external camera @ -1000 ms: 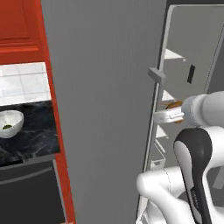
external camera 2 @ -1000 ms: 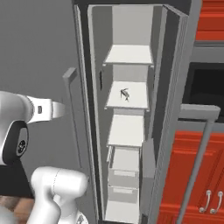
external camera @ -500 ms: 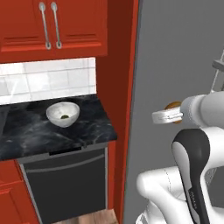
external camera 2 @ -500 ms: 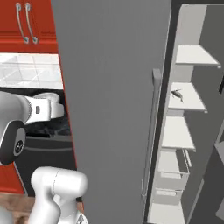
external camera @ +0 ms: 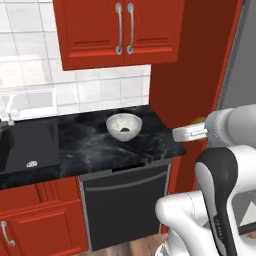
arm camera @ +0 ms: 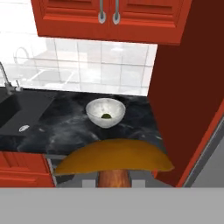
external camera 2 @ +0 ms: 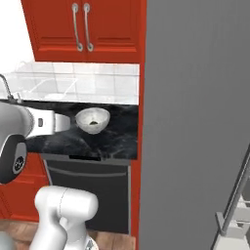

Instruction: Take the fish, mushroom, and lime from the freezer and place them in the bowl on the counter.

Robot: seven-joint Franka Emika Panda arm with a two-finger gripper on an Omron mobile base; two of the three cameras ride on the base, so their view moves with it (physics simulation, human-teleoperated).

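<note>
In the hand view, the sink (arm camera: pixel 17 107) occupies the far left of the black marble counter (arm camera: pixel 65 131), with its faucet (arm camera: pixel 6 81) rising at the back edge, well left of the fingers. The marbled bowl (arm camera: pixel 105 112) stands on the counter directly ahead of the fingers, beyond the held item and apart from it. A small dark green lime (arm camera: pixel 106 116) lies in the bottom of the bowl. The gripper (arm camera: pixel 114 181) is closed about halfway on the mushroom (arm camera: pixel 114 158): the brown-orange cap spreads wide across the bottom of the view and the stem sits between the fingers, whose tips show on either side of it. The mushroom is held in the air, short of the bowl and nearer the camera. A red cabinet side panel (arm camera: pixel 188 100) rises to the right of the fingers. In the left base view, the gripper (external camera: pixel 192 131) points toward the bowl (external camera: pixel 124 126) from its right, near the counter's right end. In the right base view, the grey freezer (external camera 2: pixel 195 122) door fills the right side, well right of the bowl (external camera 2: pixel 93 120).
</note>
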